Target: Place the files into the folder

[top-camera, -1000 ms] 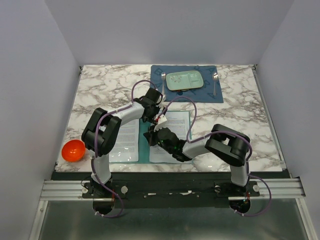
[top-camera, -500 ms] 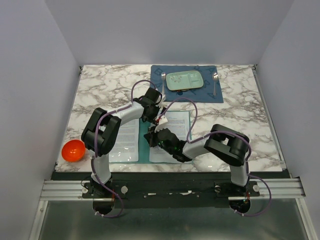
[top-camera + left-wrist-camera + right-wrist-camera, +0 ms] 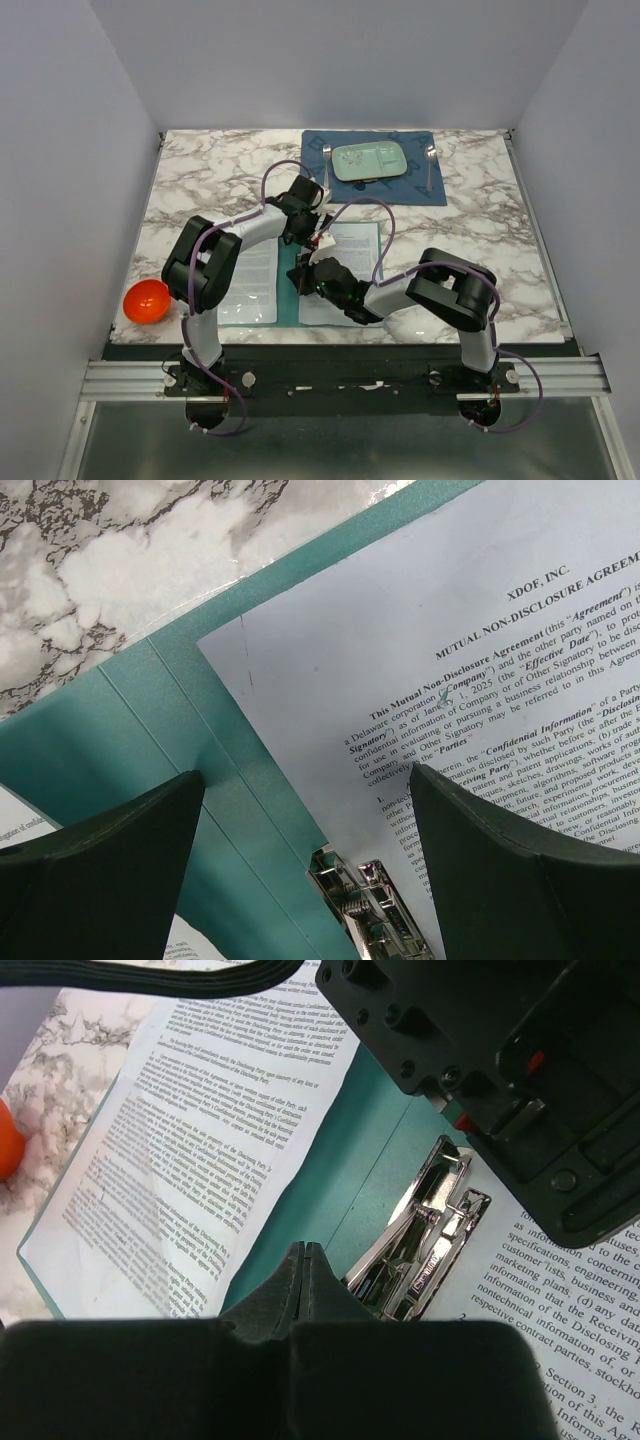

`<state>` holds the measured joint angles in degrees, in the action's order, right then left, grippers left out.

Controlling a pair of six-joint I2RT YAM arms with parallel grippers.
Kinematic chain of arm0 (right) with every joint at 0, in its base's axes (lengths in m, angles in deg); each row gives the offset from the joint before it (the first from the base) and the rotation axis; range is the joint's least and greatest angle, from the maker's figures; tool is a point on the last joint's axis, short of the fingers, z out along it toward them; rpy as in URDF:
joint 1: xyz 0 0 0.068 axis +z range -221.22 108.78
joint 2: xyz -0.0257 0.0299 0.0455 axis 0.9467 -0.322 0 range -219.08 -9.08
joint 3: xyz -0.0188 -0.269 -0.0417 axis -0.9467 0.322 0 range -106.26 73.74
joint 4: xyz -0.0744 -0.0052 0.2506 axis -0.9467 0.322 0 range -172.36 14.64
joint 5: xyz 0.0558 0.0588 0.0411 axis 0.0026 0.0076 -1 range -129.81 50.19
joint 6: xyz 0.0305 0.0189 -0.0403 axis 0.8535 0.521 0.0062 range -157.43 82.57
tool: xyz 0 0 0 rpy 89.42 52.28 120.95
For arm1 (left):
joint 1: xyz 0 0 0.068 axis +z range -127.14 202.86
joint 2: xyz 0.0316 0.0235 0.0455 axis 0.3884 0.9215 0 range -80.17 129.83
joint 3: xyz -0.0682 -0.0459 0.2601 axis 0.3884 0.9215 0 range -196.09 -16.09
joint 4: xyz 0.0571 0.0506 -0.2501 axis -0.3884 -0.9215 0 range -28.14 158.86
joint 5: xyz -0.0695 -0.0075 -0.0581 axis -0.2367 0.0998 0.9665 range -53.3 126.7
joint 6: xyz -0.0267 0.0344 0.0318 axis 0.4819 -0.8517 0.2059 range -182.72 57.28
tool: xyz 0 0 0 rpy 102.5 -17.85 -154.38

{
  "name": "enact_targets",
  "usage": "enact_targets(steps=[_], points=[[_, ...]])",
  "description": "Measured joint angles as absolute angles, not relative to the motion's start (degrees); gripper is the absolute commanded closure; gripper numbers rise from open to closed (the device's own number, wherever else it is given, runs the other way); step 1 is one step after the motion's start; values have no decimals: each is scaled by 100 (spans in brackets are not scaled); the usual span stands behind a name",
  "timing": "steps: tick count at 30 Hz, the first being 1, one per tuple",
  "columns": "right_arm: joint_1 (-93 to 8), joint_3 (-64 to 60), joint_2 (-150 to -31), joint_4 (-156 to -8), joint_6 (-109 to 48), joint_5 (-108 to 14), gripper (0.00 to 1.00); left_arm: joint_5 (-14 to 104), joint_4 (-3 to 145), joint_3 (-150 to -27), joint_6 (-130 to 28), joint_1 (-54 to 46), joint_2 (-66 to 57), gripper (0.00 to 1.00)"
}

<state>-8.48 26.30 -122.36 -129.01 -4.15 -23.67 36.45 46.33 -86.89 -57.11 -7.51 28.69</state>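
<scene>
Teal folder [image 3: 150, 710] lies open flat with files [image 3: 470, 630] on both leaves, left gripper [image 3: 305, 780] spread wide and empty over its crease, right gripper [image 3: 305, 1260] pinched closed beside the metal clip [image 3: 420, 1240], likely to press it.

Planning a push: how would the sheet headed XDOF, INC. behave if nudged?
Probably floppy: the sheet looks thin and lies flat. It would likely slide on the smooth-looking folder, or buckle rather than move whole.

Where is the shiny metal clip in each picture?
Top external: cannot be seen there.
Left wrist: the metal clip at bottom centre.
Right wrist: metal clip just right of centre.
Shared landmark: the teal folder under it.
</scene>
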Motion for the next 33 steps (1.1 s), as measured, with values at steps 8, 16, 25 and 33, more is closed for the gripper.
enact_targets(steps=[8,16,25,33], points=[[-843,2735,-12236,-12890,-170,-2367,99,3653,4655,-8667,-5726,-749,2858,9],[-823,2732,-12284,-12895,-39,-2374,99,3669,4664,-8624,-5753,-745,2836,9],[-867,2713,-12299,-12866,39,-2376,99,3708,4706,-8569,-5823,-725,2801,10],[-961,2715,-12354,-12875,166,-2478,99,3719,4721,-8554,-5842,-719,2792,10]])
